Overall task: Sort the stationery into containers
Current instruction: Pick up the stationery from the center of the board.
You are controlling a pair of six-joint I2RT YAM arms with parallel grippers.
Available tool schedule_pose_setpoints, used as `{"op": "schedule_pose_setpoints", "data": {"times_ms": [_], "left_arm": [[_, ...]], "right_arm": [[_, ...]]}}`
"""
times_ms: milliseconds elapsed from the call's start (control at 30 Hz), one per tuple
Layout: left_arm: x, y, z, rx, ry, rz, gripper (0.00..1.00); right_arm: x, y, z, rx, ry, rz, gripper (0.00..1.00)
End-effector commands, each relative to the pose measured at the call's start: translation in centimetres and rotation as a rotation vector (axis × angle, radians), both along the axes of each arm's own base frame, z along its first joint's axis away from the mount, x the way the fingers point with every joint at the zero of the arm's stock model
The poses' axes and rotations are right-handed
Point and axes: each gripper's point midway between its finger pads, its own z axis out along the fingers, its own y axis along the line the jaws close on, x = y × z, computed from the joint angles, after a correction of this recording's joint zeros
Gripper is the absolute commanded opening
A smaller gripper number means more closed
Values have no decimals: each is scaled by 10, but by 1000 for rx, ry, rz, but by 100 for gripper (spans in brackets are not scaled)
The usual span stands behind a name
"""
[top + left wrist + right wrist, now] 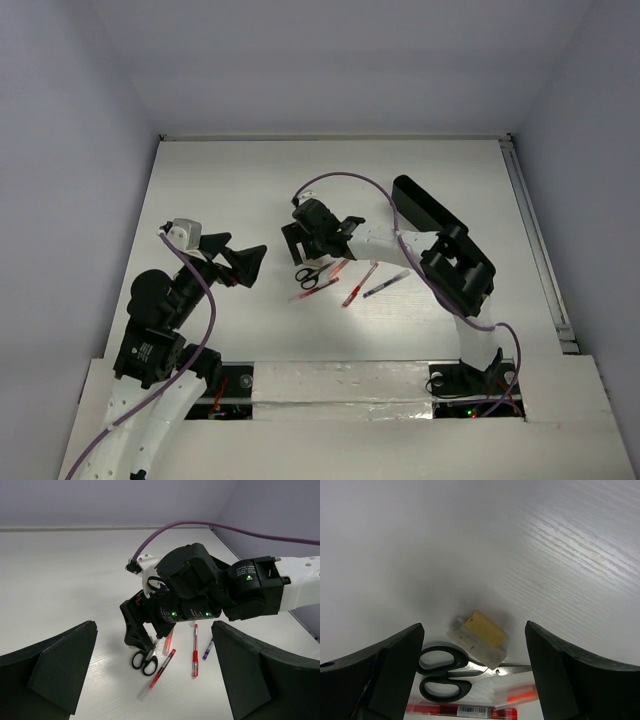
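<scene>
My right gripper point(298, 250) point(474, 625) is open and hangs low over a beige-and-white eraser block point(480, 637), which lies between its fingers and touches the blades of the black-handled scissors point(447, 674) point(308, 277). Red pens point(460, 711) point(360, 283) point(318, 290) lie just beside them, and a blue-purple pen point(385, 285) lies further right. My left gripper point(238, 258) point(154, 625) is open and empty, left of the pile and facing it. The left wrist view shows the scissors point(142, 660), red pens point(162, 667) point(195, 650) and the purple pen point(207, 650). The long black tray point(418, 203) lies at the back right.
The right arm's white link and black elbow point(460, 270) stretch over the table right of the pens. A purple cable point(345, 178) loops above the right wrist. A rail point(535, 240) runs along the table's right edge.
</scene>
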Motion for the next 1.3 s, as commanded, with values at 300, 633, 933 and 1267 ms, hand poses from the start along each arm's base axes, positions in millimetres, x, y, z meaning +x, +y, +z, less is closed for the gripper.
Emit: {"op": "schedule_pose_setpoints", "data": {"times_ms": [300, 633, 933, 1267], "left_arm": [[-2, -7, 17, -10, -61, -44, 99], [-2, -7, 17, -8, -65, -49, 99], [-3, -7, 17, -8, -65, -50, 99], [-3, -8, 18, -9, -71, -56, 99]], "right_arm": [[14, 10, 4, 26, -33, -70, 70], [14, 4, -5, 5, -20, -105, 64], [12, 5, 3, 39, -24, -112, 56], [12, 8, 15, 89, -40, -118, 46]]}}
